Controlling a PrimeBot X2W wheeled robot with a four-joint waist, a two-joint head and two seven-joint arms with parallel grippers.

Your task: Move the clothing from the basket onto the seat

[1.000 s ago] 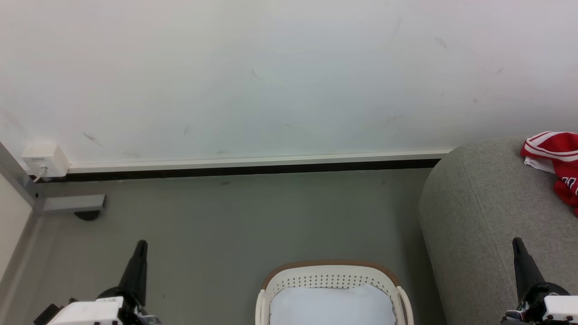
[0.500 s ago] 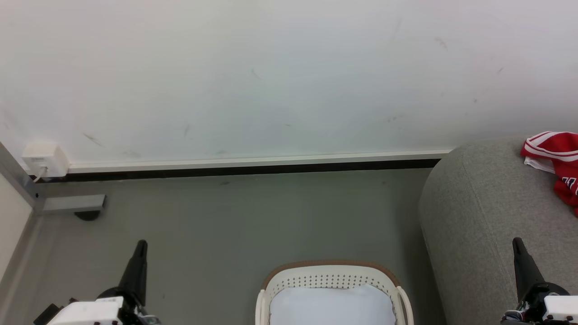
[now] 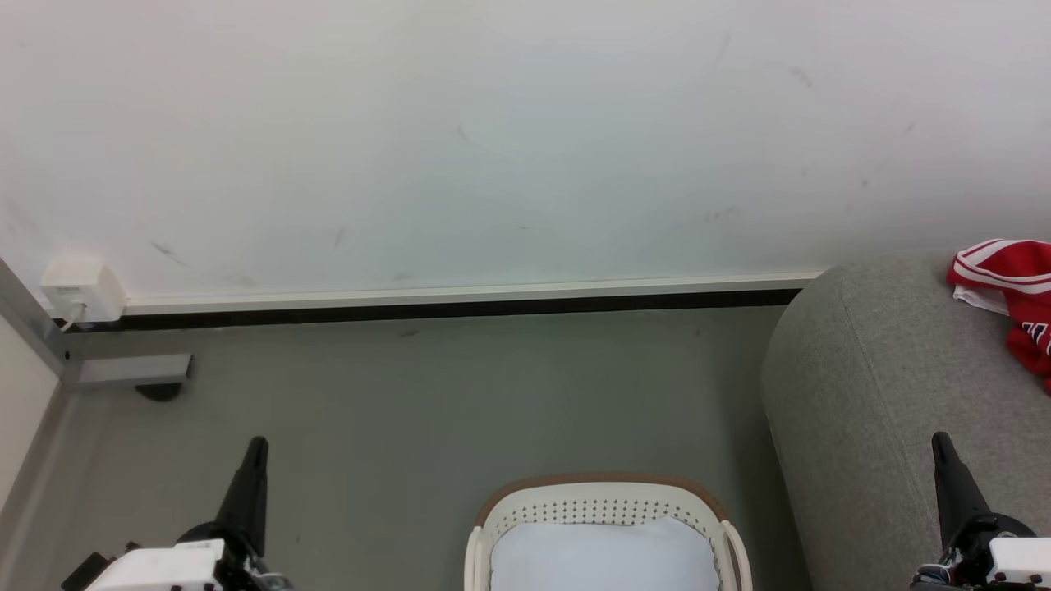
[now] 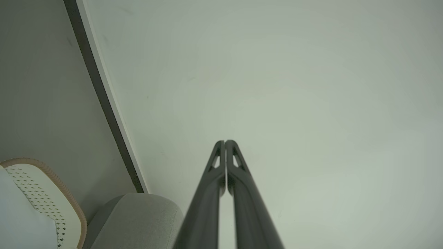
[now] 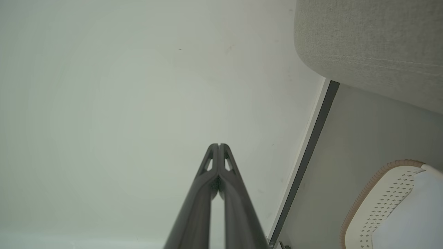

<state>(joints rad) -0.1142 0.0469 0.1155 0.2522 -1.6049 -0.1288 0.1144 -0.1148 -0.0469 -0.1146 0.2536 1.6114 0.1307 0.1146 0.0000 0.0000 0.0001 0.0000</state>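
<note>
Red clothing (image 3: 1014, 295) with white stripes lies on the grey seat (image 3: 870, 394) at the right edge of the head view. The cream basket (image 3: 603, 492) with a brown rim stands on the floor at bottom centre, and a white cloth lies inside. My left gripper (image 3: 257, 444) is shut at the lower left, well left of the basket and holding nothing. Low on the right, my right gripper (image 3: 938, 437) is shut in front of the seat and holds nothing. In the wrist views the left gripper (image 4: 225, 141) and right gripper (image 5: 219, 145) point at the white wall, fingers pressed together.
A white wall with a dark skirting strip (image 3: 443, 310) runs behind the grey floor. A white socket box (image 3: 80, 290) sits low at the far left beside a metal frame foot (image 3: 135, 371). The basket (image 4: 41, 193) (image 5: 384, 204) and seat (image 4: 138, 218) (image 5: 373, 45) edge into both wrist views.
</note>
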